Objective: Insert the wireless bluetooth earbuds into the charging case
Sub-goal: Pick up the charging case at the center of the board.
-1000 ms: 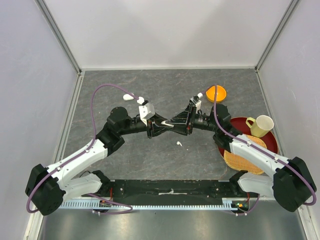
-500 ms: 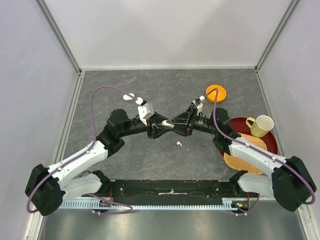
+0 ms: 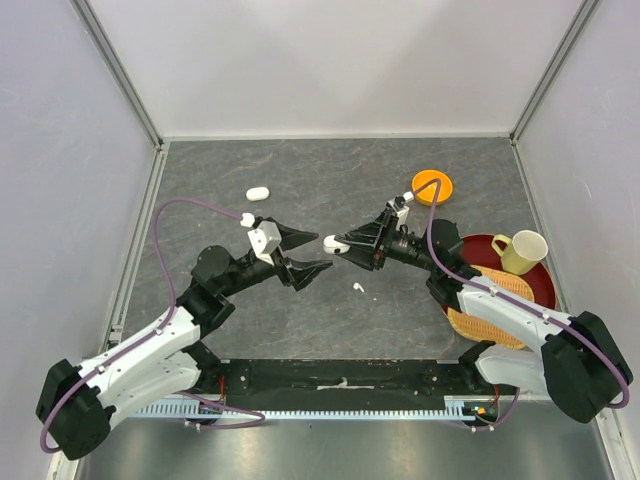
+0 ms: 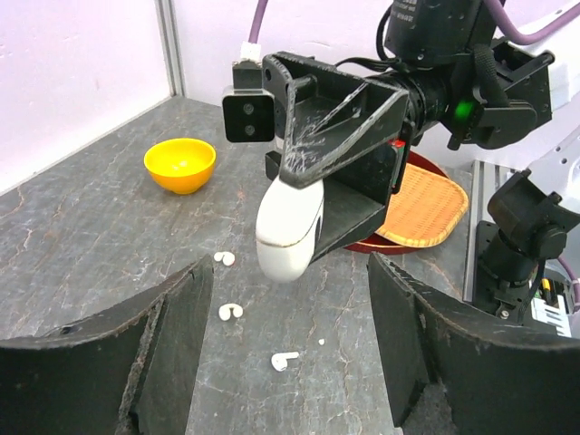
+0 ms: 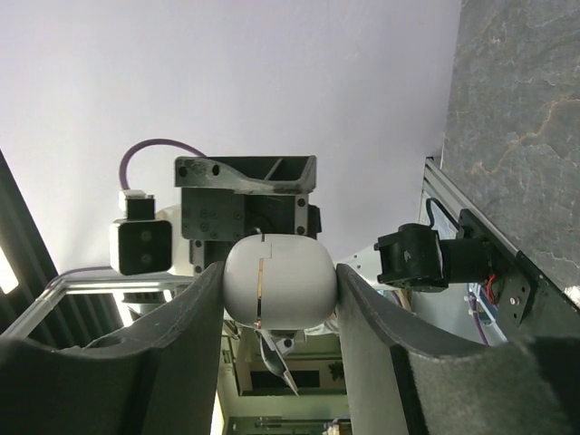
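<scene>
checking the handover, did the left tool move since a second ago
Yes. In the top view the left tool has pulled back leftward, away from the orange bowl, and stands open. The right tool holds the charging case.

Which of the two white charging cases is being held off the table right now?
The charging case gripped between the fingers of the right gripper, up above the table. The other case lies loose on the table farther back, with nothing touching it.
</scene>
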`<state>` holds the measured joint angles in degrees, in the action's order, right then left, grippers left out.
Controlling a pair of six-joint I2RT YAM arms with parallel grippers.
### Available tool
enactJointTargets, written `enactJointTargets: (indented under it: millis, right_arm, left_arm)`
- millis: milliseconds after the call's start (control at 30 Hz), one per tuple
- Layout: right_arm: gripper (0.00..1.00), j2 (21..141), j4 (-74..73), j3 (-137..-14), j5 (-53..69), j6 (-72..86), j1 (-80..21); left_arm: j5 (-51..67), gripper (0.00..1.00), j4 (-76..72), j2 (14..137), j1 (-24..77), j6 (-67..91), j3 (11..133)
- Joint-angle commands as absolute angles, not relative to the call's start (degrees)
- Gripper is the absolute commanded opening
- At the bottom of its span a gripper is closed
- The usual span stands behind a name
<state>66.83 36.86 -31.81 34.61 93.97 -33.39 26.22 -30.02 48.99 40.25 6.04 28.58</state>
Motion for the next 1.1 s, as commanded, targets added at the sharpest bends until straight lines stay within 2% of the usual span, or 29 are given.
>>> enactJointTargets:
  millis: [0,133,367,767,1067]
  right_arm:
    - [0.23,67.0,43.5,-31.3,33.8,97.7,-33.5]
    - [0.22,66.6,44.4,-31.0,34.7,99.2,-33.5]
    - [0.23,65.9,44.5,-30.5,35.7,100.0,-33.5]
    - [0.23,65.3,45.0,-30.9,36.7,100.1,-33.5]
    - [0.24,65.5,45.7,-31.8,36.8,100.5,-33.5]
  left_arm:
    - [22.2,0.75,-37.6,47.9,40.3,9.1,25.3]
    - [21.4,0.74,-47.6,49.3,40.3,10.5,22.6]
    - [23.7,0.70,-54.5,54.4,40.3,11.9,24.8]
    - [30.1,0.58,-56.0,59.7,40.3,14.9,28.0]
    - [32.4,0.59,-55.0,60.7,40.3,15.6,28.0]
